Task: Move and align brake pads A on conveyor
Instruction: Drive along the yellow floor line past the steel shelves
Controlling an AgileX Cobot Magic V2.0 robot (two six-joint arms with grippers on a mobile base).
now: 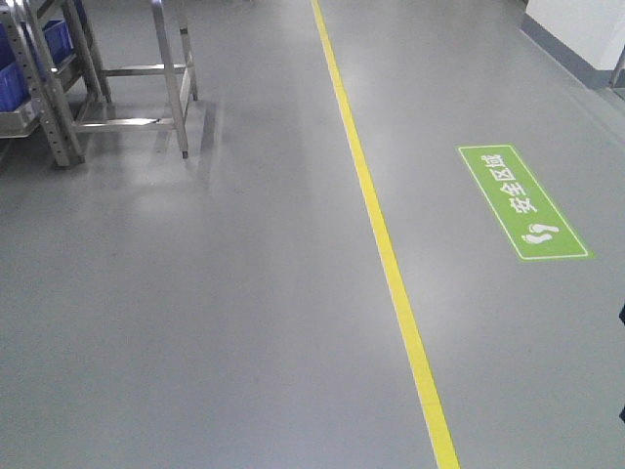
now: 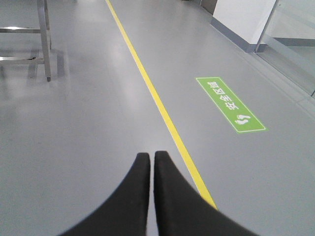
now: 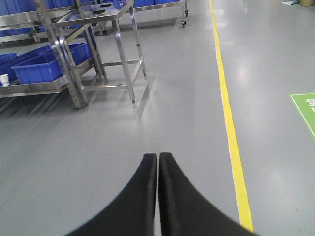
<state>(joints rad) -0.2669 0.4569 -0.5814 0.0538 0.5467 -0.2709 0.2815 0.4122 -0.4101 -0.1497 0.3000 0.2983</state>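
The brake pads A and the conveyor are out of view in every frame. My left gripper [image 2: 151, 156] is shut, its two black fingers pressed together with nothing between them, held above bare grey floor beside a yellow line [image 2: 162, 110]. My right gripper [image 3: 158, 157] is likewise shut and holds nothing, also over grey floor. Neither gripper shows in the front view.
A yellow floor line [image 1: 386, 244] runs away from me. A green safety-zone sign [image 1: 522, 202] lies on the floor to its right. Steel racks [image 3: 74, 73] with blue bins [image 3: 47, 64] and a steel table frame [image 1: 166, 73] stand at the left. A white wall [image 2: 243, 19] is at far right.
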